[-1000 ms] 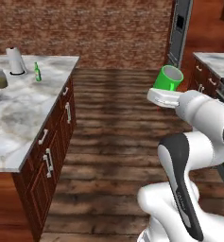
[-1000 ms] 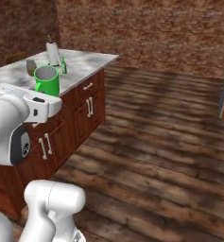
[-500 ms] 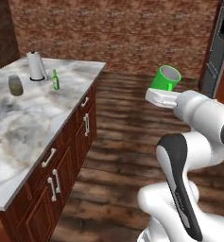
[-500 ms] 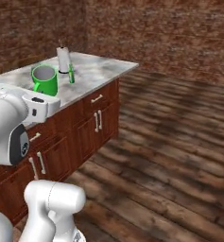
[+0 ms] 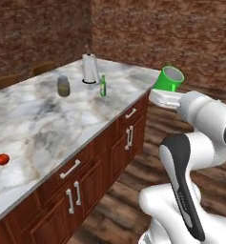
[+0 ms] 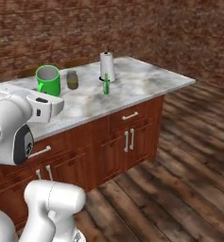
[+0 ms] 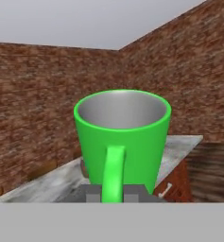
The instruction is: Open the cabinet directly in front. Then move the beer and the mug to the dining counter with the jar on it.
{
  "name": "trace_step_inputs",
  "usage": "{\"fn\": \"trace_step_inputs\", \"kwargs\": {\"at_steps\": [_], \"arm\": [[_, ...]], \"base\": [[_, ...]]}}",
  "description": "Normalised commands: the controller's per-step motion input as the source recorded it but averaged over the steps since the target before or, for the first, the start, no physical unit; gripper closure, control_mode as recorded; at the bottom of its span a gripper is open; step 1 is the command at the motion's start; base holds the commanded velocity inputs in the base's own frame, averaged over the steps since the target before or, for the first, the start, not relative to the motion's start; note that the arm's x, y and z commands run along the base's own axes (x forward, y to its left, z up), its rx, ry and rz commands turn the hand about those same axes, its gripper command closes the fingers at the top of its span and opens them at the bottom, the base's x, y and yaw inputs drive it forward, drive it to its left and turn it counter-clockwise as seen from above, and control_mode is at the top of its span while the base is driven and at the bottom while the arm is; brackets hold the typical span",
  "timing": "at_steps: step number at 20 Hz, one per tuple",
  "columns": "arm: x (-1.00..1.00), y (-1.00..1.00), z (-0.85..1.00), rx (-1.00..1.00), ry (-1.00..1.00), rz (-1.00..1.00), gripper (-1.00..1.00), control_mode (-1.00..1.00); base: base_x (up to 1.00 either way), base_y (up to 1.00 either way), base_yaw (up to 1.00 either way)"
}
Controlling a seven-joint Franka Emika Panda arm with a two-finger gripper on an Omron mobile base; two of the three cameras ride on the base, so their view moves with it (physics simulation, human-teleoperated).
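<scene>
Desk: the dining counter (image 5: 47, 119) is seen as a broad marble-topped desk on a red-brown base, lying to the left of the arm in the left base view; plenty of bare top is offered along the near edge, and that stretch is judged the safest landing zone
Paper-towel roll: the paper-towel roll (image 5: 89, 68) is stood upright at the far end of the desk; it is best kept well apart from the approach path
Mug: the mug (image 5: 169, 79) is carried clear of the desk, out over the wooden floor, tilted in the left base view; its handle (image 7: 113, 172) is seen facing the hand camera
Hand: the hand (image 7: 113, 193) is closed right down on the mug's handle, the rest of the mug riding above it; the grip is narrow, so a slow, level swing is advised to keep the mug from twisting
Beer: the beer (image 5: 103, 86) is already stood on the desk, just beside the paper-towel roll, so only the mug is left to be delivered
Jar: the jar (image 5: 63, 86) is stood near the beer, apart from it; the right desk is confirmed by it
Red object: a small red thing (image 5: 3, 159) is lying near the desk's near-left edge, too small to be named
Placement: the mug should be brought over the top, levelled, lowered until its base is seated, and only then released
</scene>
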Motion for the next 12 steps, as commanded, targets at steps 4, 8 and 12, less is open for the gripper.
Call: {"fn": "trace_step_inputs", "kwargs": {"at_steps": [4, 8, 12], "arm": [[0.0, 0.0, 0.0, 0.0, 0.0, 0.0, 1.0, 1.0], [0.0, 0.0, 0.0, 0.0, 0.0, 0.0, 1.0, 1.0], [0.0, 0.0, 0.0, 0.0, 0.0, 0.0, 1.0, 1.0]], "base": [[0.2, -0.03, 0.77], [0.32, -0.3, 0.66], [0.3, -0.59, 0.34]]}}
